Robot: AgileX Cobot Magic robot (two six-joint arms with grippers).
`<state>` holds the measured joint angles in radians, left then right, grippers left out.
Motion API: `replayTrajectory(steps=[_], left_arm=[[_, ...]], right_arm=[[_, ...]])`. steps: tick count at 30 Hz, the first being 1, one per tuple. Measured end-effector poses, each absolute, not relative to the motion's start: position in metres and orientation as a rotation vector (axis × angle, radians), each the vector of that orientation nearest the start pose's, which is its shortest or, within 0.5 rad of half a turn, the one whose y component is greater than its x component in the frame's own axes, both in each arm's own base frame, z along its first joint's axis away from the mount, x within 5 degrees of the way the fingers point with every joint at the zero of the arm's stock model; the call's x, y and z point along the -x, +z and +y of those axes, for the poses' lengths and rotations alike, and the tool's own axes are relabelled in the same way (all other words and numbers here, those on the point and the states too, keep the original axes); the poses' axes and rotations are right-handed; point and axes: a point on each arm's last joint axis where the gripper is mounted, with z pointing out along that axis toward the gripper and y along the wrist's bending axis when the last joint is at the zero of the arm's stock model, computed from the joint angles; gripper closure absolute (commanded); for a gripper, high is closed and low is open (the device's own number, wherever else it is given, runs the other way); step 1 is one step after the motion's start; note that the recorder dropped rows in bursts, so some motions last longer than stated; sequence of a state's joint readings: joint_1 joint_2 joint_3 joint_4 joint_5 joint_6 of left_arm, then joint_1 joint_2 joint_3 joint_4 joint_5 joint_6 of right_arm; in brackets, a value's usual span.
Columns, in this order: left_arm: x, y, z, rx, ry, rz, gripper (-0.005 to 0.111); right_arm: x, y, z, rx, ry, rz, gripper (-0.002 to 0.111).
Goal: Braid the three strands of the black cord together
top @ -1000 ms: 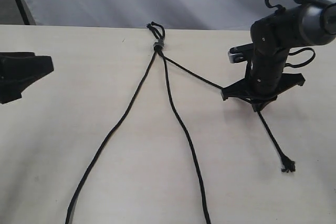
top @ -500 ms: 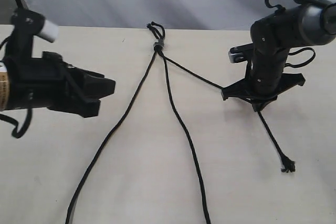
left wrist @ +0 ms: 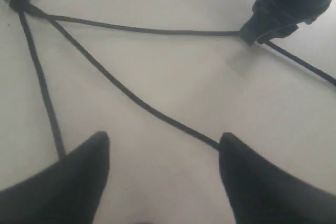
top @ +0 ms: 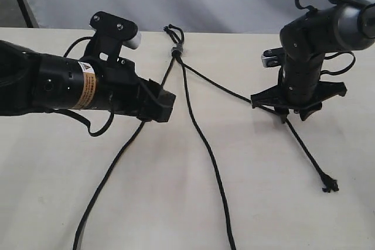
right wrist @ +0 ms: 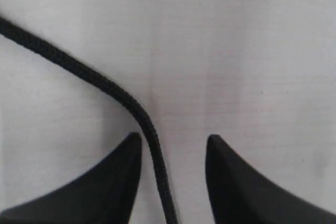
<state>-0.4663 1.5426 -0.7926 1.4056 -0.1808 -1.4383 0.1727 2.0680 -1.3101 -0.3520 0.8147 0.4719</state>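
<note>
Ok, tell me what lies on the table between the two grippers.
In the exterior view, the middle strand crosses between the left gripper and right gripper, and the right strand slants in to the latter; the rest is bare table.

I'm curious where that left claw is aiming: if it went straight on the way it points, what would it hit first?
Probably the middle strand of the black cord, which runs diagonally just ahead of the open left gripper. The gripper's height is unclear, so it might pass over.
</note>
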Motion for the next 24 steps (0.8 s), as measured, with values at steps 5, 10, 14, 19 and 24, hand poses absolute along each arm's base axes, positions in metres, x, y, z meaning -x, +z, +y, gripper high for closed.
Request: replayTrajectory(steps=[5, 10, 14, 19, 24], left_arm=[[-0.276, 0.205, -0.162, -0.601, -0.528, 2.185, 0.033], [-0.279, 0.203, -0.182, -0.682, -0.589, 2.191, 0.034], [-0.284, 0.203, -0.21, -0.742, -0.655, 2.208, 0.034], [-0.293, 0.2, -0.237, -0.836, -0.697, 2.178, 0.034], [-0.317, 0.215, -0.246, -0.97, -0.485, 1.996, 0.034]], right_arm=[[-0.387, 0.141, 0.043, -0.104, -0.371, 2.994, 0.057], [-0.385, 0.192, 0.042, -0.119, -0.353, 2.915, 0.057], [-0.375, 0.233, 0.04, -0.128, -0.312, 2.815, 0.057], [-0.36, 0.25, 0.038, -0.114, -0.282, 2.759, 0.057], [-0.353, 0.233, 0.038, -0.056, -0.266, 2.73, 0.057]])
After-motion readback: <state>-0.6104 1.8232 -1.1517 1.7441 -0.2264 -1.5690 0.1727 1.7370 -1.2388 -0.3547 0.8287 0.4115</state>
